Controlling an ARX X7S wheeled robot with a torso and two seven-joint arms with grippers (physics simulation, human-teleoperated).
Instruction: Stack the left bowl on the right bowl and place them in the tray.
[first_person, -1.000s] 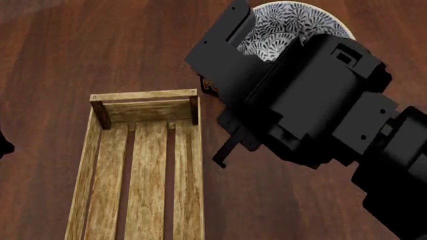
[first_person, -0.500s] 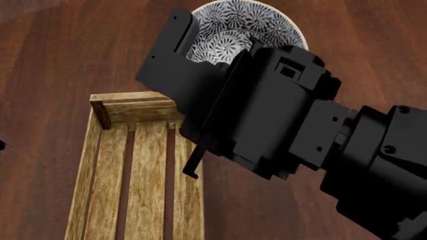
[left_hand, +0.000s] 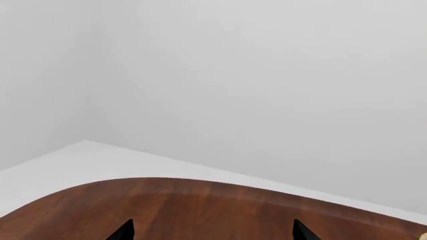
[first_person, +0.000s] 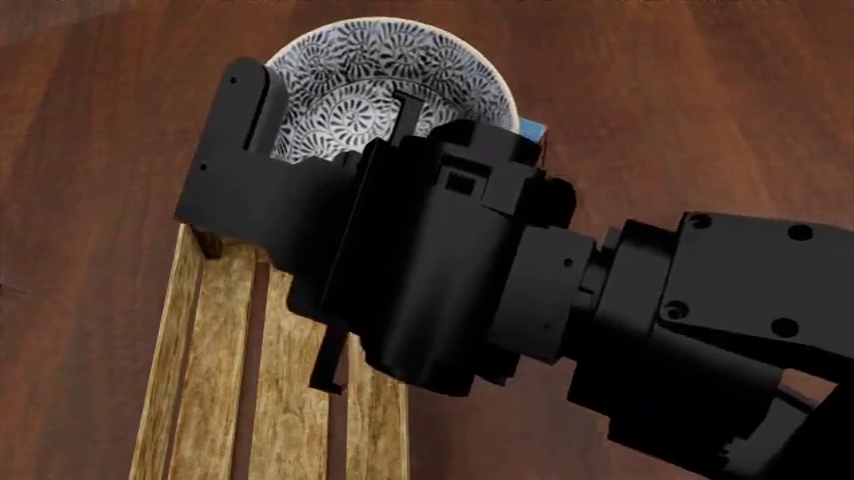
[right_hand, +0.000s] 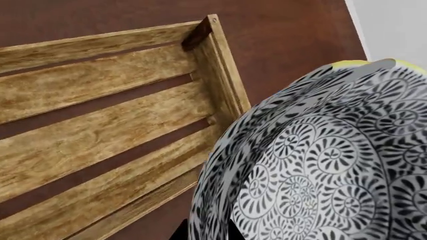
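Right hand (first_person: 387, 110) grips the patterned bowl (first_person: 380, 85) by its rim, one finger inside, one outside; bowl is held above the far end of the tray (first_person: 200, 360), partly past its end wall; tray lies lengthwise on the dark wood table (first_person: 80, 120); left hand (left_hand: 210, 232) shows only two dark fingertips set wide apart, holding nothing, over table edge.

Table (first_person: 694, 110): dark reddish-brown wood, grain running lengthwise, faint sheen.
Table edge (left_hand: 200, 181): rounded, curving where the top ends in the left wrist view.
Floor (left_hand: 80, 160): pale, almost white, beyond the table edge.
Walls (left_hand: 267, 90): plain light grey, two meeting at a soft corner.
Light: even and diffuse, no hard shadows.
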